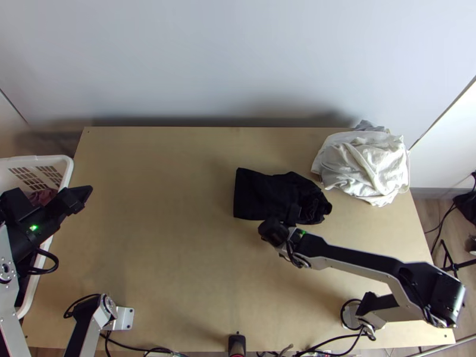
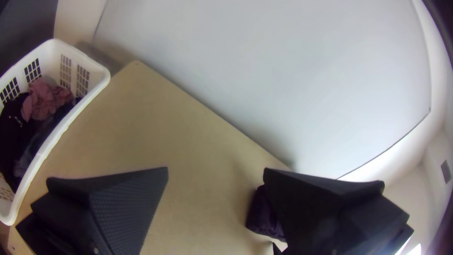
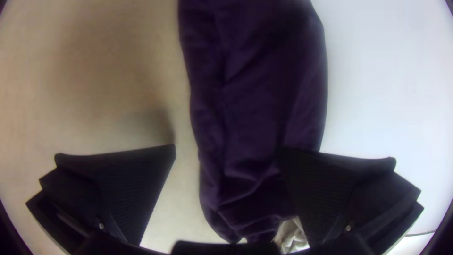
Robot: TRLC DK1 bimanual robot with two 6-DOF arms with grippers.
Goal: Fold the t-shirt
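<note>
My left gripper [image 1: 80,199] is over the table's left edge, beside the basket. My right gripper [image 1: 285,221] is at the near edge of the dark t-shirt [image 1: 262,193], which lies right of the table's middle as a compact folded bundle, its left end straight and its right end bunched. In the left wrist view the left gripper [image 2: 216,169] is open and empty, with part of the t-shirt [image 2: 264,217] beyond one finger. The right wrist view has the right gripper [image 3: 228,148] open, the t-shirt [image 3: 255,94] between and partly behind its fingers; whether they touch it I cannot tell.
A heap of white cloth [image 1: 366,166] lies at the table's far right corner. The white basket [image 1: 64,163] with clothes inside stands along the left edge. Bare tabletop [image 1: 160,208] stretches left of the t-shirt. A wall rises behind the table.
</note>
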